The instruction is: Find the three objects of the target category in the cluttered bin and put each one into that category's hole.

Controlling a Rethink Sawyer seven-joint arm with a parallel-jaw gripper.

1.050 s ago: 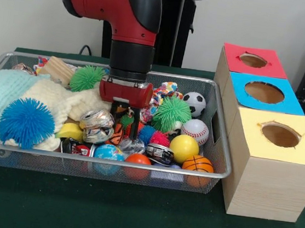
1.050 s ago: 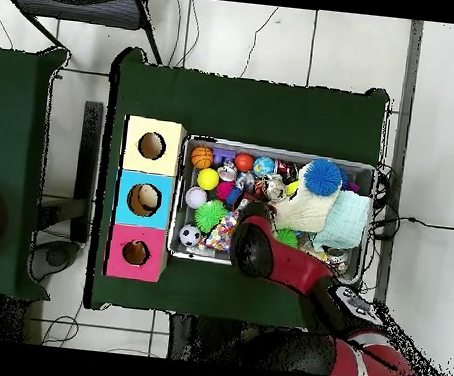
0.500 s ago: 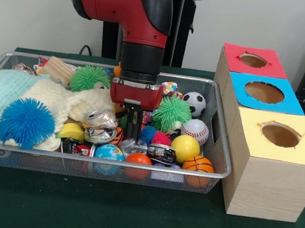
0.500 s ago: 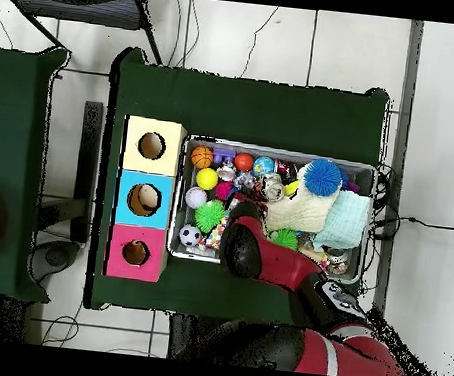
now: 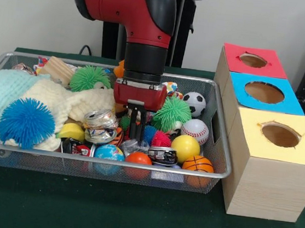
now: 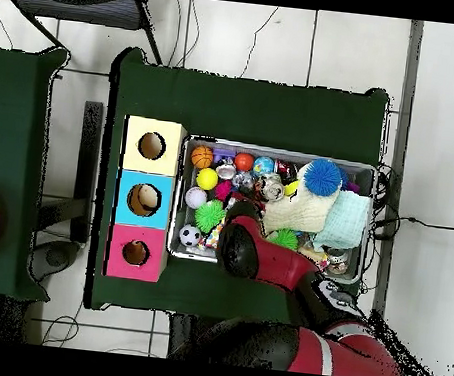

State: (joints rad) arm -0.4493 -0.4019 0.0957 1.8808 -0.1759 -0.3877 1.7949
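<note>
The gripper (image 5: 134, 135), fingers pressed together and apparently empty, is probing mid-bin (image 5: 216, 171) clutter; balls are crowding the bin's box-side end, so sorting seems hardly begun.

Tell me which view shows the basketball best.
The front view: the basketball sits unobstructed at the bin's near right corner, seams visible. The overhead view shows it only as a small orange dot in the corner beside the yellow box.

bright, even indoor light, soft shadows
</note>
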